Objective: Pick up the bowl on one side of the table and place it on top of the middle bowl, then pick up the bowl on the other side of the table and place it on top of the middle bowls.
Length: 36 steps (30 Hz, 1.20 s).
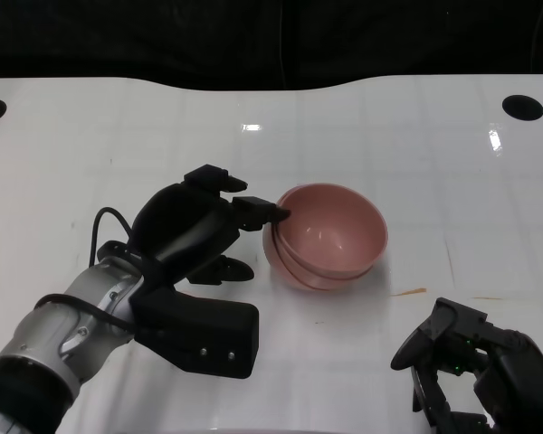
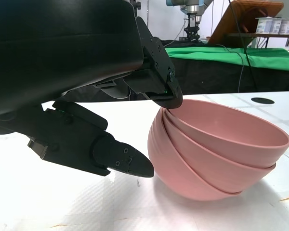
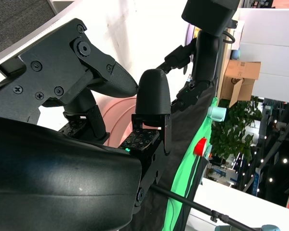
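At the left of the head view the left hand [image 1: 204,237] reaches across the white table [image 1: 118,136] from its silver forearm [image 1: 59,339], a black cable looping beside the wrist. Its fingers are spread apart and hold nothing — one fingertip [image 1: 273,213] lies at the rim of the top bowl, and in the left wrist view that fingertip [image 2: 172,98] sits right at the rim's edge, though whether it truly touches is hard to tell. A lower finger [image 2: 120,161] points toward the stack's side, just short of it.

In the middle of the table stands the stack of pink bowls [image 1: 328,237] — matte salmon-pink, smooth, with thin rims. The left wrist view shows three of them nested [image 2: 216,149], the upper ones tipped slightly so the rims fan out on one side, the bottom bowl resting on the table.

A small orange-brown smear [image 1: 407,292] marks the table just right of the stack.

At the lower right the right hand [image 1: 475,366] hovers low near the table's front edge, well apart from the bowls; its fingers are loosely curled with gaps between them, holding nothing.
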Each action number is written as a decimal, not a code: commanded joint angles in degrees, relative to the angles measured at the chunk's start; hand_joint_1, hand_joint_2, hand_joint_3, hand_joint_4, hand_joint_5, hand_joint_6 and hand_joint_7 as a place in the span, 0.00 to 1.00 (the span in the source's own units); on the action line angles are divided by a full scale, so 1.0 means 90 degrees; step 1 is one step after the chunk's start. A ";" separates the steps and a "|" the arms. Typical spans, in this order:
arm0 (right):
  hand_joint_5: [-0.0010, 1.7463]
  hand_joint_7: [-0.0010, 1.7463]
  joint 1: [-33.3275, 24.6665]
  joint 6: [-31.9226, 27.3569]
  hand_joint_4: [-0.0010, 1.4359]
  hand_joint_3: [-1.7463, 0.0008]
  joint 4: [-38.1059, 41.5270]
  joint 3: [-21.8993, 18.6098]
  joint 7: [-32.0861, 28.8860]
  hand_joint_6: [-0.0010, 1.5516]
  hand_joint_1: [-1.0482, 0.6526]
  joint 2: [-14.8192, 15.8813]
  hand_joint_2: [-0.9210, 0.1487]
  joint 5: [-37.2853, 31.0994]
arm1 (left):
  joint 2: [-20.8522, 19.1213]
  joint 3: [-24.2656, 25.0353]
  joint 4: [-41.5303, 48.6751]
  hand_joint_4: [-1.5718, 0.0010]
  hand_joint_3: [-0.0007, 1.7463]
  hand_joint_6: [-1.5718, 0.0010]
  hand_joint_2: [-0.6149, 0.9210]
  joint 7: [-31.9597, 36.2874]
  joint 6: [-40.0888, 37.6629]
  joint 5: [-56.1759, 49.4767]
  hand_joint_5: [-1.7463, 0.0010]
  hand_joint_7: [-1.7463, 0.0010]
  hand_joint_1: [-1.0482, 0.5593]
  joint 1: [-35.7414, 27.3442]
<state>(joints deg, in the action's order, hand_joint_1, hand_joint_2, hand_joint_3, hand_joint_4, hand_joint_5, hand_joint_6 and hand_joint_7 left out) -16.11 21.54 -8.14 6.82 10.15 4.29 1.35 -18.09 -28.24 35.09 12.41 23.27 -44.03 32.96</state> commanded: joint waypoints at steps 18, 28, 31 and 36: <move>0.98 0.78 -0.0058 -0.0067 0.54 0.27 -0.0096 -0.0060 -0.0045 0.49 0.52 0.0012 0.42 0.0016 | -0.0121 -0.0025 -0.0137 0.93 0.02 0.63 1.00 -0.0282 -0.0397 -0.0176 0.64 1.00 0.41 0.0096; 0.98 0.78 -0.0036 0.0039 0.54 0.28 -0.0022 -0.0072 -0.0021 0.49 0.52 0.0011 0.41 0.0054 | -0.0140 -0.0079 -0.0360 0.94 0.03 0.66 1.00 -0.0546 -0.0845 -0.0344 0.64 1.00 0.39 0.0067; 0.98 0.78 -0.0034 0.0082 0.53 0.29 0.0006 -0.0073 -0.0002 0.48 0.52 0.0015 0.40 0.0073 | -0.0138 -0.0096 -0.0397 0.94 0.02 0.66 0.99 -0.0582 -0.0918 -0.0386 0.63 1.00 0.39 0.0057; 0.98 0.78 -0.0066 -0.0016 0.53 0.29 -0.0070 -0.0070 -0.0010 0.48 0.52 0.0023 0.40 0.0068 | -0.0132 -0.0125 -0.0393 0.94 0.01 0.66 0.99 -0.0612 -0.0977 -0.0419 0.64 1.00 0.39 0.0064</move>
<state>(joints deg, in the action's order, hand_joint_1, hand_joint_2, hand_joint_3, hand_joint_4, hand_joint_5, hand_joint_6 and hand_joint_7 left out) -16.24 21.58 -8.45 6.82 10.16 4.28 1.54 -18.23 -29.06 32.20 7.97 14.82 -47.34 33.42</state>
